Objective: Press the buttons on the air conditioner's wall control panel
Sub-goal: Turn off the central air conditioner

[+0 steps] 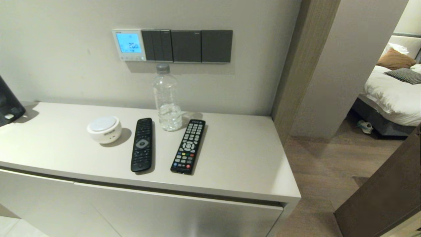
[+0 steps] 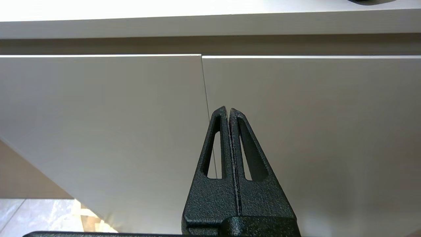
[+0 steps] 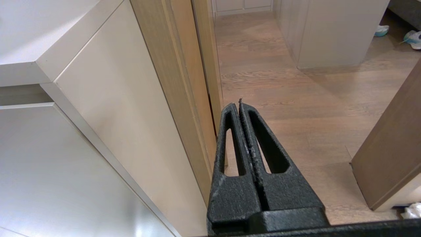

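The white wall control panel (image 1: 129,44) hangs on the wall above the cabinet, at the left end of a row of dark grey switch plates. Its screen glows light blue with digits. The buttons (image 1: 130,58) are a row of tiny white keys along its lower edge. Neither gripper shows in the head view. My left gripper (image 2: 228,109) is shut and empty, low in front of the cabinet doors. My right gripper (image 3: 237,103) is shut and empty, low beside the cabinet's right end, over the wooden floor.
On the cabinet top (image 1: 250,154) stand a clear water bottle (image 1: 167,98) just below the switches, two black remotes (image 1: 142,144) (image 1: 188,146) and a white round device (image 1: 104,129). A dark object (image 1: 8,102) sits at the far left. Wooden door frame (image 1: 296,65) at the right.
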Controlling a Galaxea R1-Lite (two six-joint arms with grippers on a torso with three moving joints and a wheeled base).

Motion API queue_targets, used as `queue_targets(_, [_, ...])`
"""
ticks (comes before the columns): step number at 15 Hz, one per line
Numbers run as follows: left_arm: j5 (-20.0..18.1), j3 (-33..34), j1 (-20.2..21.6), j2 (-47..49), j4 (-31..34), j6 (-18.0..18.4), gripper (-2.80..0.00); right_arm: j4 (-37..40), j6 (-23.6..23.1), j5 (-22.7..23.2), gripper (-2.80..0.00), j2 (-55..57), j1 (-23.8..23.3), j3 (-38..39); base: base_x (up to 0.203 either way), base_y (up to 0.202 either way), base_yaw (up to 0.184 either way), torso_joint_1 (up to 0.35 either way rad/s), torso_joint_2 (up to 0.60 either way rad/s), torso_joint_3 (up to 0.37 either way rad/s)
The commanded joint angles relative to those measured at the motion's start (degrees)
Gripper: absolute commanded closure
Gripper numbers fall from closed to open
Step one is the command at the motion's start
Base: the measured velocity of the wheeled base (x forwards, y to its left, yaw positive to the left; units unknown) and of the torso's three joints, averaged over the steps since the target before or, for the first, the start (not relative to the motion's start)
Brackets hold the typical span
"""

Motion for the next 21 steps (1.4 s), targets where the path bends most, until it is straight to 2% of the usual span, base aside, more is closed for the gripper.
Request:
queue_targets(1, [0.01, 0.12, 0.02, -0.22, -0.04, 0.29, 0.0, -0.02, 0.0, 0.01, 0.0, 0.09, 0.02, 0.09, 0.0, 0.0, 0.0, 0.0, 0.0, 0.0])
queue_targets(21, [0.01, 0.12, 0.02, -0.04, 0.05, 0.3, 0.0, -0.02, 0.0, 0.01, 0.0, 0.09, 0.02, 0.09, 0.0, 0.0, 0.0, 0.0, 0.0, 0.0])
